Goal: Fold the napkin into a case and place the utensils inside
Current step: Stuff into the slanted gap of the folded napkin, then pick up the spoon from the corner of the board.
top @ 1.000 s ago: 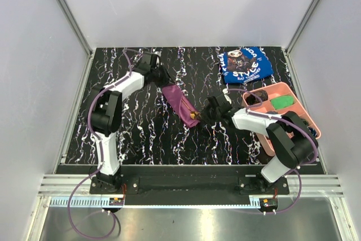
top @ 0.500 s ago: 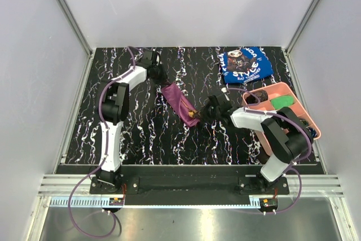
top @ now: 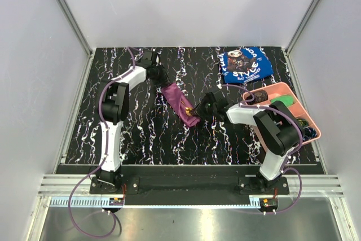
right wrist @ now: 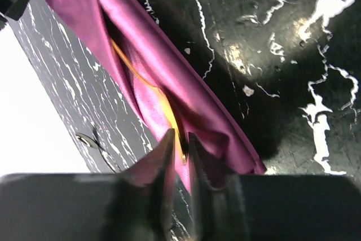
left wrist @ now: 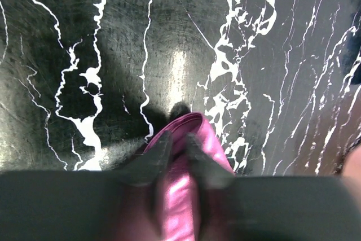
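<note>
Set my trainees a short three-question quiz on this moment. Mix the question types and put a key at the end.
1. True or false: the left gripper is clamped on one end of the purple case.
2. Fill in: the pink tray sits on the robot's ____ side.
3. Multiple choice: the gold spoon is A) on the pink tray, B) partly inside the case's fold, pinched by the right gripper, C) in the left gripper.
Key: 1 false; 2 right; 3 B.
</note>
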`<state>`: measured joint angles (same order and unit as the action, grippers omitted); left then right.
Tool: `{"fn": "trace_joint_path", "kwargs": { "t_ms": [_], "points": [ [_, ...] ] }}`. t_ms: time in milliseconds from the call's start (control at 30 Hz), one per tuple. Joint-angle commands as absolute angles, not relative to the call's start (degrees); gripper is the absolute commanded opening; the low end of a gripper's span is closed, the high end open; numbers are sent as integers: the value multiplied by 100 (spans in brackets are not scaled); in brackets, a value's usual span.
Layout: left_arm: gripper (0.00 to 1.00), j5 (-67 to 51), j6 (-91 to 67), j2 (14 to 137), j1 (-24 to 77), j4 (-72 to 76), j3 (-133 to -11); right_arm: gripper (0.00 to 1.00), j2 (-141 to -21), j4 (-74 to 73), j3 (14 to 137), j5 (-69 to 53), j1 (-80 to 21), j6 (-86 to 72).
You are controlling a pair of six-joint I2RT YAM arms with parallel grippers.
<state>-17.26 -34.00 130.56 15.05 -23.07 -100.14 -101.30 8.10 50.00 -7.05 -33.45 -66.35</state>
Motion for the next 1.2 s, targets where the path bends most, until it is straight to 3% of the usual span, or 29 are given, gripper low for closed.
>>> {"fn": "trace_joint_path", "kwargs": {
  "t_ms": [0, 33, 133, 167, 233, 267, 400, 533, 767, 933, 1167],
  "points": [
    [36, -1582, -3331, 12263, 1494, -2285, -9889, 29, -10073, 1028, 5212, -949, -3287, -6390],
    [45, -1582, -3331, 12113, 1451, -2320, -9844, 38, -10003, 837, 5212, -984, -3287, -6320],
    [57, -1529, -3279, 11463, 1354, -2645, -9555, 48, -9651, 336, 5168, -1046, -3287, -6127],
    [69, -1320, -3209, 11035, 1336, -2741, -9423, 54, -9407, 221, 5142, -1089, -3287, -6039],
    [72, -1091, -3156, 10567, 1214, -3013, -8835, 59, -9151, -304, 5159, -1151, -3287, -5733],
    [72, -751, -3155, 10138, 1135, -3154, -8633, 67, -8854, -438, 5159, -1160, -3287, -5591],
    [68, -528, -3094, 9283, 660, -3855, -7299, 83, -8210, -1176, 5361, -1098, -3278, -4636],
    [66, 226, -2980, 8781, 212, -4280, -6409, 87, -8033, -2308, 5905, -1293, -3278, -3640],
    [63, 1115, -3234, 8789, -219, -4527, -5811, 87, -7717, -2391, 5643, -1625, -3287, -3094],
    [53, 837, -3410, 8509, -632, -4246, -5248, 86, -7594, -2250, 5415, -1924, -3287, -2971],
    [56, 440, -3305, 8253, -817, -3326, -4791, 86, -7436, -2066, 5291, -1969, -3278, -2962]
  ]
}}
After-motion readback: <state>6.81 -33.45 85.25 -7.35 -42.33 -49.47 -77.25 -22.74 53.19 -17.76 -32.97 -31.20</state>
